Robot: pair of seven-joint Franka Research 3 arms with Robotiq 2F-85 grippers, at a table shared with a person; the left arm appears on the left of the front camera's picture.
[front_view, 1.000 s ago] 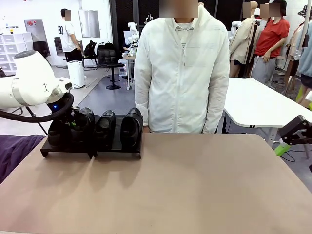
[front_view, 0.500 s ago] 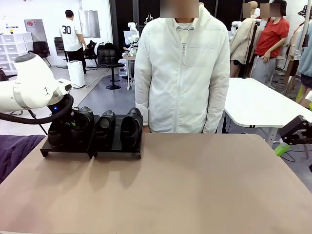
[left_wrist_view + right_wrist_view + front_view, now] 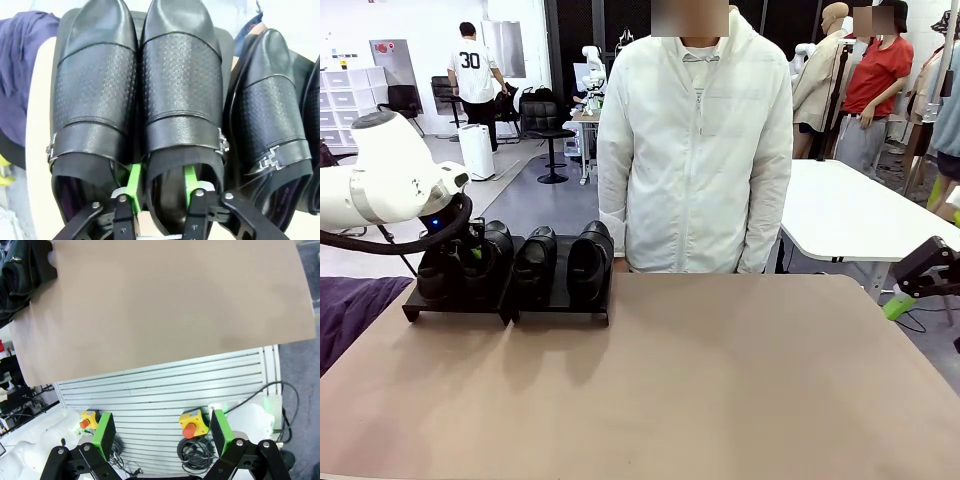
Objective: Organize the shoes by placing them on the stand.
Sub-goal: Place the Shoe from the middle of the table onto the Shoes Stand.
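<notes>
At the far left of the front view, the white left arm reaches in over the stand (image 3: 560,310), a low black platform at the far left part of the brown tabletop (image 3: 720,390). Its left hand (image 3: 472,255) hangs among the shoes at the stand's left end. The left wrist view shows this hand (image 3: 161,182) from close by: its green pads (image 3: 134,186) stand on either side of the inner wall of the second shoe (image 3: 181,100), one pad in the gap between it and the leftmost shoe (image 3: 95,95), the other inside its opening. The jaws stand partly apart, and whether the pads press the leather I cannot tell. Right of that pair a third shoe (image 3: 272,115) lies close beside, with the edge of a fourth at the picture's border. All four rest side by side on the stand, toes pointing the same way.

Beyond the tabletop's far edge a person in a white jacket (image 3: 692,150) stands facing it, arms down.

At the far right, a dark part of the right arm shows off the tabletop's edge. In the right wrist view the right hand (image 3: 162,432) has its jaws spread wide and holds nothing, above a ribbed white panel (image 3: 165,385) beside the tabletop.
</notes>
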